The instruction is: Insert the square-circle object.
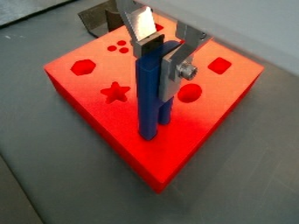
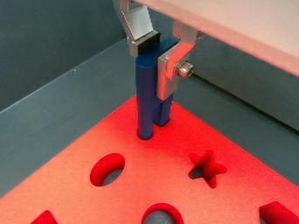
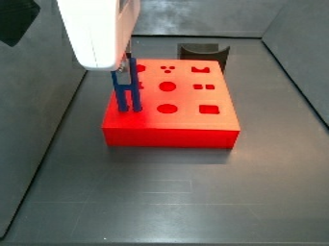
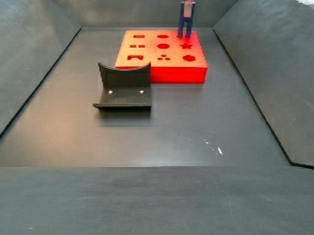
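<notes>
Square-circle object (image 1: pixel 153 92) stands upright on the red block (image 1: pixel 140 140), long axis vertical, its two blue prongs side by side with their lower ends at the block's top face. In a side view it sits near one edge of the block (image 3: pixel 174 135), at the corner region beside the star-shaped hole (image 3: pixel 140 69). Whether the prong tips have entered any hole cannot be told.

Gripper (image 1: pixel 162 48) is above the block, its silver fingers (image 2: pixel 142 26) closed narrowly on the upper part of the blue piece, one plate on each side. In a side view the white gripper body (image 3: pixel 95 29) covers the top of the piece (image 3: pixel 125 86); the prongs show below it.

Open room: the block lies toward the back of the grey floor (image 4: pixel 185 138), well apart from the side walls. The floor in front of it is open. The fixture (image 4: pixel 123 89) stands on the floor near the block's front edge, apart from it; in the opposite side view it (image 3: pixel 203 51) shows behind the block.

Wrist views show the grip and the hole shapes near the piece: a star (image 1: pixel 114 91), a hexagon (image 1: pixel 82 66) and a circle (image 1: pixel 191 91). Side views show the block's placement on the floor, which the wrist views do not.
</notes>
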### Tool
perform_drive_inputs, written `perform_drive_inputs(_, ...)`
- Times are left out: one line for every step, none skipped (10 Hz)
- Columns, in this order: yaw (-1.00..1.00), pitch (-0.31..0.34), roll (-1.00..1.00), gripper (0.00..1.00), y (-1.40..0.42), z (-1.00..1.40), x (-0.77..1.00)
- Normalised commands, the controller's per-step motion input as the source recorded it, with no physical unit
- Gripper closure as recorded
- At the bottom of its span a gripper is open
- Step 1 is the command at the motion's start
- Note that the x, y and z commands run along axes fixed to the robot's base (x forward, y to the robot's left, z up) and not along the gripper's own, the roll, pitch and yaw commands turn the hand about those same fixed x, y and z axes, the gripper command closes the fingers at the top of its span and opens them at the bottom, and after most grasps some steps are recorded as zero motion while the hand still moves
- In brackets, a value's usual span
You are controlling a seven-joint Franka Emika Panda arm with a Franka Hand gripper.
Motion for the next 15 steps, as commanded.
perform_drive_inputs(-0.01, 0.000, 0.14, 1.00, -0.01, -0.50, 0.01)
perform_drive_inputs(0.00, -0.027, 0.10, 1.00, 0.00, -0.81, 0.05)
perform_drive_inputs(-0.02, -0.039, 0.09, 1.00, -0.07, -0.96, 0.03)
perform_drive_inputs(-0.01, 0.000, 0.08, 1.00, -0.12, -1.00, 0.01)
perform_drive_inputs(0.00, 0.063, 0.08, 1.00, -0.16, -1.00, 0.02)
perform_drive_inputs(0.00, 0.153, 0.13, 1.00, -0.16, -0.81, 0.00)
perform_drive_inputs(0.00, 0.186, 0.13, 1.00, -0.13, -0.74, 0.00)
perform_drive_inputs(0.00, 0.186, 0.10, 1.00, -0.15, -0.77, 0.00)
perform_drive_inputs(0.00, 0.163, 0.08, 1.00, -0.19, -0.84, 0.05)
perform_drive_inputs(0.00, 0.166, 0.11, 1.00, -0.14, -0.80, 0.05)
perform_drive_inputs(-0.01, 0.193, 0.16, 1.00, -0.02, -0.70, 0.04)
perform_drive_inputs(0.00, 0.161, 0.17, 1.00, -0.09, -0.78, 0.17)
perform_drive_inputs(0.00, 0.154, 0.18, 1.00, -0.13, -0.79, 0.33)
perform_drive_inputs(0.00, 0.057, 0.18, 1.00, -0.05, -0.51, 0.10)
perform_drive_inputs(0.00, 0.014, 0.03, 1.00, 0.00, -0.03, 0.00)
